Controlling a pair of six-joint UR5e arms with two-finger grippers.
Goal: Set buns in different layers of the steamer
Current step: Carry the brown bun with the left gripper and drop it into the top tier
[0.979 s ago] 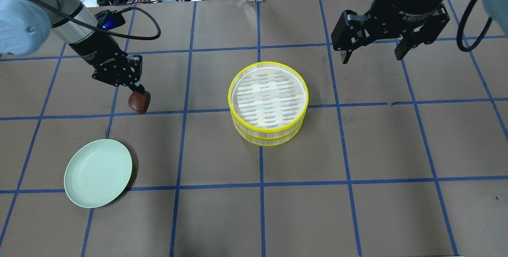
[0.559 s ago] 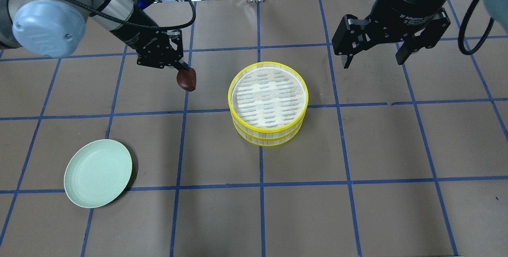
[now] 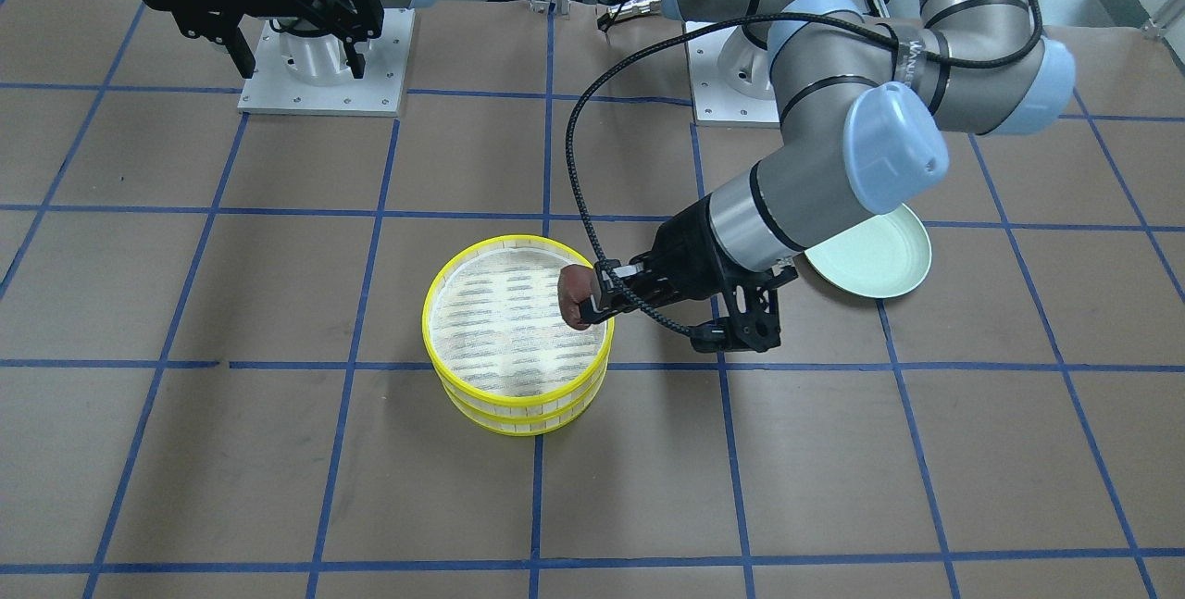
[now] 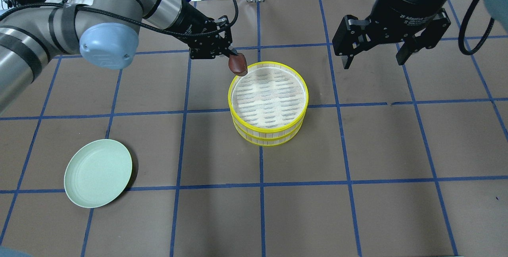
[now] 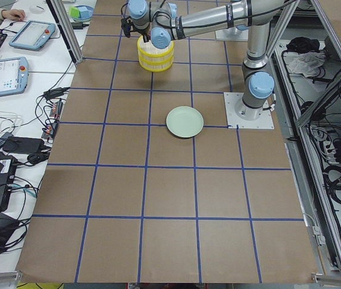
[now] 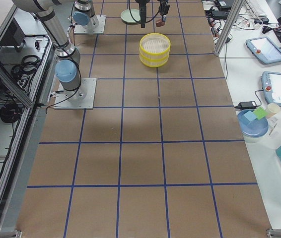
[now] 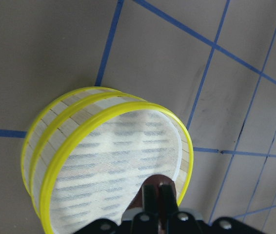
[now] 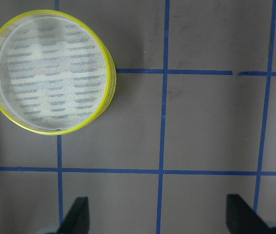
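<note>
The steamer (image 4: 270, 98) is two stacked yellow-rimmed layers at the table's centre, and its top tray is bare. It also shows in the front view (image 3: 500, 321) and both wrist views (image 7: 108, 161) (image 8: 50, 70). My left gripper (image 4: 234, 56) is shut on the dark reddish-brown bun (image 4: 238, 65). It holds the bun just above the top layer's rim on the far side, toward my left (image 3: 576, 296). My right gripper (image 4: 373, 60) is open and empty, raised to the right of the steamer. The cream-white bun is not in view.
A light green plate (image 4: 98, 172), with nothing on it, lies on the table's left side, partly under my left arm in the front view (image 3: 875, 256). Brown paper with blue tape lines covers the table. Cables and operator gear lie along the far edge.
My left arm has carried the brown bun rightward from the table's left part to the steamer's rim. The right gripper has barely moved.
</note>
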